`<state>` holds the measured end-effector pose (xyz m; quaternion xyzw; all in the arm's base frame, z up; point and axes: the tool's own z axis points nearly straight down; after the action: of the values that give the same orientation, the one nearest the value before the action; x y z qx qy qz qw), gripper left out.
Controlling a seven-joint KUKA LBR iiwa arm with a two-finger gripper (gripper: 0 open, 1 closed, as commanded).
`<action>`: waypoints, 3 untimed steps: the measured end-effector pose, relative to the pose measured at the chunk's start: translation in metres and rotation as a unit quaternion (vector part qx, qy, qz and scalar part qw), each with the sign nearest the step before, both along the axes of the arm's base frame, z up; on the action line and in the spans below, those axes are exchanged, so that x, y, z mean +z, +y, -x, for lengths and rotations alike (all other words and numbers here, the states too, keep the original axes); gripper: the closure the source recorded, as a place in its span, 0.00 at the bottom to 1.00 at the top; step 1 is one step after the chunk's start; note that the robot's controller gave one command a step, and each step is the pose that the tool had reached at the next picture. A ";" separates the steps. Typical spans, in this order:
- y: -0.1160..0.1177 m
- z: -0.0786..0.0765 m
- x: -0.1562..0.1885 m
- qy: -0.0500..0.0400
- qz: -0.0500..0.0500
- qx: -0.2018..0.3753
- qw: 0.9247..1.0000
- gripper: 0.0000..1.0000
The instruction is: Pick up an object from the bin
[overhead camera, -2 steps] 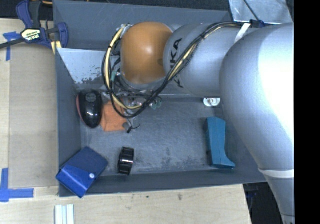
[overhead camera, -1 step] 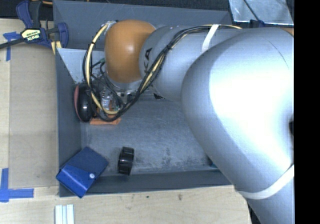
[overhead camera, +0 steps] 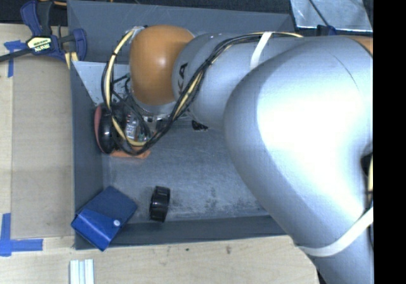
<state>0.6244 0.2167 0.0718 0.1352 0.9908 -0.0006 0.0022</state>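
now the gripper (overhead camera: 130,129) sits low at the bin's (overhead camera: 184,175) 9 o'clock side, close to the left wall, under the arm's orange cover (overhead camera: 155,64), with cables (overhead camera: 114,61) looped round it. gripper wide or narrow: cannot tell, the wrist hides it. right by it a dark oval thing (overhead camera: 103,132) with a red edge lies against the wall, and an orange scrap (overhead camera: 132,153) lies at the gripper's 6 o'clock. blue box (overhead camera: 104,216) in the 7 o'clock corner, black roll (overhead camera: 158,203) just beside the box at its 3 o'clock, both apart from the gripper.
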 end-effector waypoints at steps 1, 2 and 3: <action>0.004 0.001 0.002 0.000 -0.001 -0.016 1.000 1.00; 0.002 0.002 0.009 0.002 0.000 -0.002 1.000 1.00; 0.002 0.001 0.020 0.001 0.000 0.022 1.000 1.00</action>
<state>0.6232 0.2185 0.0916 0.1137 0.9935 -0.0008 0.0008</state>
